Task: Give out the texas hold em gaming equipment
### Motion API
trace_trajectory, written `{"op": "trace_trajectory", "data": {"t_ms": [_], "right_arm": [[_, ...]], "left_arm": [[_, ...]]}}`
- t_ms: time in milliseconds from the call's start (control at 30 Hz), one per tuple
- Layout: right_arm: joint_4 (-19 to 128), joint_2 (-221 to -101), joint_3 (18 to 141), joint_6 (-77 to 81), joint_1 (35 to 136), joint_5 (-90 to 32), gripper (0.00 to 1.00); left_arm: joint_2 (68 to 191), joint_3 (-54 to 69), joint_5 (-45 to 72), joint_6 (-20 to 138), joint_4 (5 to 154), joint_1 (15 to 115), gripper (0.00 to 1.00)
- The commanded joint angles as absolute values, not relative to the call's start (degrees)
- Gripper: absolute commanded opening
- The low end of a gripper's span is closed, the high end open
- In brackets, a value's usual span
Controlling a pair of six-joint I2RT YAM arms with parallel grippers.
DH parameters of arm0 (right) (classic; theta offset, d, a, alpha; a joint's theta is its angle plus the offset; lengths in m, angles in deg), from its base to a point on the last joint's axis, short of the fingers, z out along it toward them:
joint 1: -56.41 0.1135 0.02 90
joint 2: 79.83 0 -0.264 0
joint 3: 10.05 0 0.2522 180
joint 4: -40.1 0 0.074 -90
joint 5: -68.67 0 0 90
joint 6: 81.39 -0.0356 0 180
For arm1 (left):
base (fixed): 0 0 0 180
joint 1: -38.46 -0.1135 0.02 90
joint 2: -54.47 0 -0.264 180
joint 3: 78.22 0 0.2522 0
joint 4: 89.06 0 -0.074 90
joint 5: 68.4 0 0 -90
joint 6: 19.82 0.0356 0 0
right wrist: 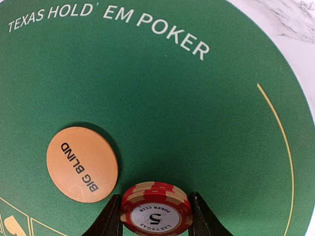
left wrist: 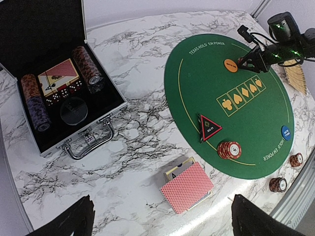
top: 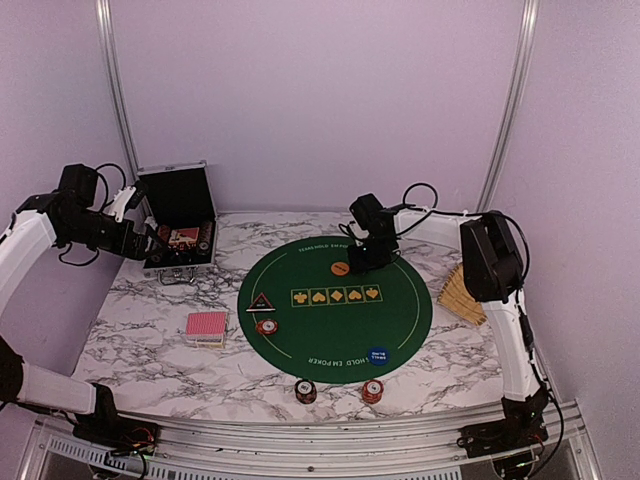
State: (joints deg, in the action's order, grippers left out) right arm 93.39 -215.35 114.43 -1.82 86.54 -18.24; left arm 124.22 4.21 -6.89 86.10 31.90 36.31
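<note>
Right gripper [right wrist: 156,225] pinching red chip stack [right wrist: 156,200] between fingers, orange button [right wrist: 82,163] just beside, left gripper [top: 150,241] spread wide.

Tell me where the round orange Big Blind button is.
From above, the round orange Big Blind button lies on the round green felt mat, far side, just left of the right gripper holding red poker chips.

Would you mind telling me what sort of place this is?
Probably a robot test booth: plain lilac walls, aluminium framing, and a marble-patterned table bearing a green poker mat.
</note>
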Motion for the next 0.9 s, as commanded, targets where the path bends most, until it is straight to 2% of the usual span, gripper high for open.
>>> {"op": "trace_trajectory", "data": {"t_ms": [0, 100, 200, 400, 700, 867], "right_arm": [[92.6, -214.7, 114.4, -1.6, 85.6, -17.6, 0.21], [92.5, -215.2, 114.5, -1.6, 85.3, -17.4, 0.27], [92.5, -215.6, 114.9, -1.5, 85.1, -17.0, 0.42], [93.6, -215.8, 116.4, -1.0, 85.1, -16.3, 0.58], [95.7, -209.5, 116.2, 0.0, 85.8, -14.4, 0.61], [97.2, -200.1, 109.5, 0.3, 89.7, -12.9, 0.62]], "left_arm": [[124.2, 5.3, -7.6, 87.1, 30.6, 36.2, 0.99], [123.9, 5.3, -7.5, 87.1, 30.5, 36.1, 0.99], [123.8, 5.4, -7.7, 87.1, 30.5, 36.2, 0.99], [123.7, 5.4, -7.8, 87.2, 30.5, 36.1, 0.99], [123.9, 5.5, -8.1, 87.1, 30.4, 36.2, 0.99], [124.3, 5.7, -8.4, 87.0, 30.5, 36.1, 0.99]]}}
